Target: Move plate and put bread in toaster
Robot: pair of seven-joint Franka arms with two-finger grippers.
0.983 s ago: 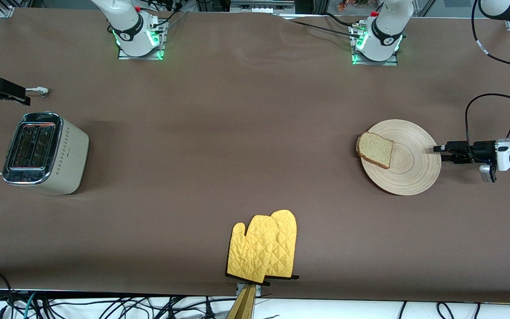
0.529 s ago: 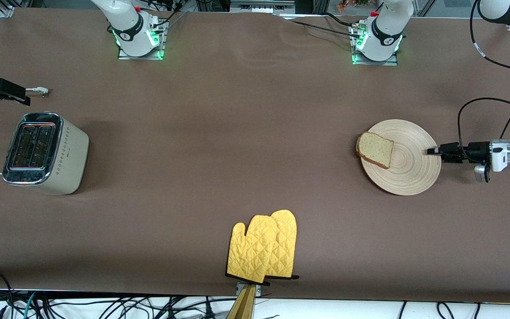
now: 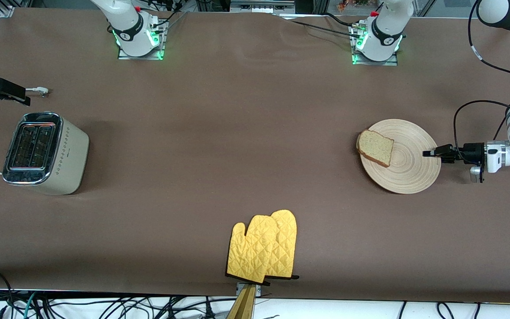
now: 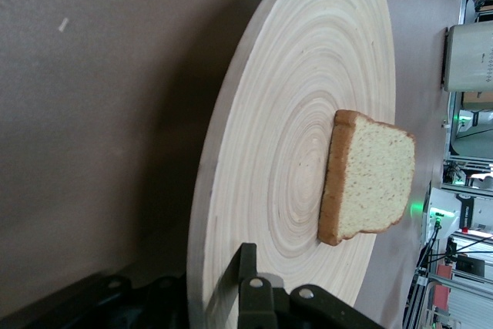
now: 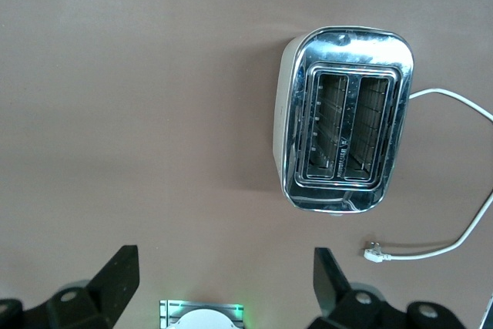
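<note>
Wooden and stiff, the plate [image 3: 401, 156] sits on the worktop at the left arm's end, bread [image 3: 375, 148] at its ten o'clock. Our left gripper [image 3: 430, 153] grips the three o'clock rim; keep it level. Right gripper [image 5: 223, 275], jaws spread, waits over the toaster [image 3: 44, 153].

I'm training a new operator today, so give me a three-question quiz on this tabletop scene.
1. True or false: the bread lies on the plate.
2. The left gripper is at: A) the plate's rim, B) the toaster, C) the yellow oven mitts.
3. Fill in: both toaster slots are ____.

Key: 1 true. 2 A, one finger over the rim, closed on it. 3 empty; the right gripper is open above it.
</note>
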